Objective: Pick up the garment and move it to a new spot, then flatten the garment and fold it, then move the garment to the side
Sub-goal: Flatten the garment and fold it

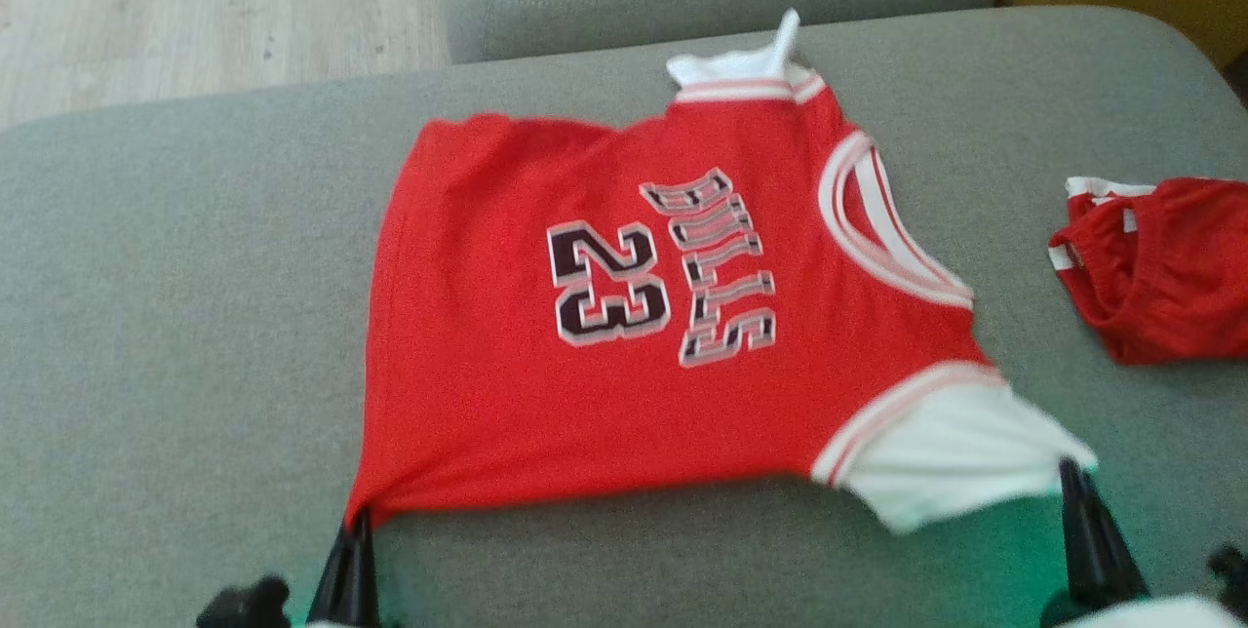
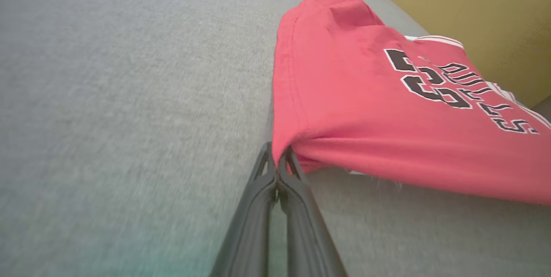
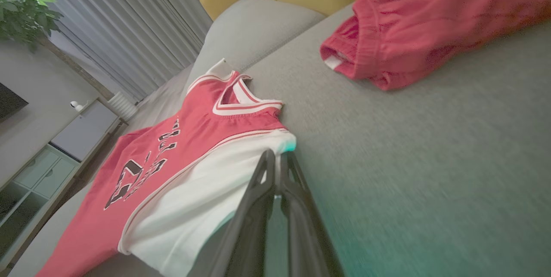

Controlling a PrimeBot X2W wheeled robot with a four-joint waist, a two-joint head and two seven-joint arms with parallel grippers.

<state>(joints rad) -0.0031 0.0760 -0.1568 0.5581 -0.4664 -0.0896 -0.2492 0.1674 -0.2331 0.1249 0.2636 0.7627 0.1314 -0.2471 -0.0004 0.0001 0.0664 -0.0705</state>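
We hold the jersey [image 1: 468,345] by two near corners so we can pull it flat on the grey sofa [image 1: 175,316], well apart from the red shorts [image 1: 1160,267] (the shorts sit bunched up). Our left end effector [image 2: 277,156] is pinched tight on the red hem corner, our right end effector [image 3: 277,158] on the white sleeve.

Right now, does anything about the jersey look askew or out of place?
Yes. The jersey lies mostly flat, but its far white sleeve is bunched, with a corner sticking up. A second red garment lies crumpled to its right.
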